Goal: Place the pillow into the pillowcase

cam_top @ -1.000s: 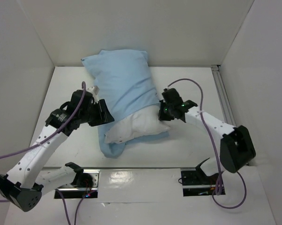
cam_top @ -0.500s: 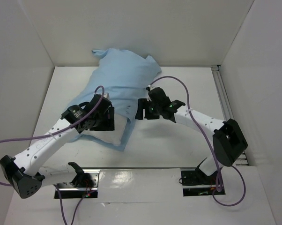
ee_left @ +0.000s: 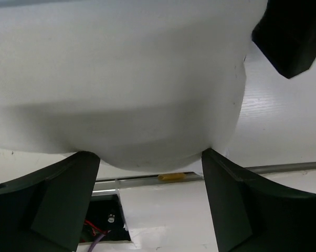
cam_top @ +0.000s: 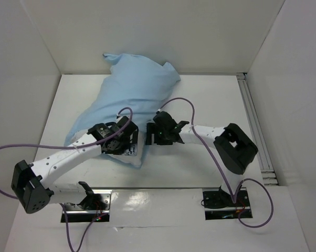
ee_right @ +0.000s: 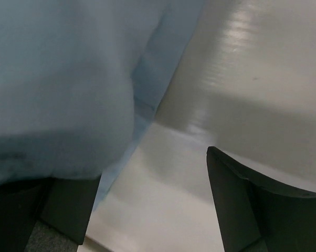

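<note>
Two claws meet at the near, open end of the pillowcase (cam_top: 132, 94), which lies plump and slanted on the table (cam_top: 210, 100), with its far corner leaning against the back wall. From above, the left gripper (cam_top: 133, 143) and the right gripper (cam_top: 150, 134) sit just beside each other over the hem. They cover the mouth, so I cannot tell there how much white is outside. In the left wrist view the pillow (ee_left: 121, 79) fills the upper part as a round white bulge. The fingers (ee_left: 42, 205) stand wide apart with the bulge between them, perhaps touching it but not squeezing it. A dark block (ee_left: 290, 37) at the upper right is cut off; probably it belongs to the other arm. In the right wrist view the claw is spread too: blue cloth hangs over one finger (ee_right: 69, 210), bare table lies under the gap, and nothing is held. I judge the task to be at its last step, closing the hem over the exposed end. The next move calls for a pinch on the cloth edge only, not on the pillow, and a pull toward the arms' bases. The label corner is not visible anywhere.
</note>
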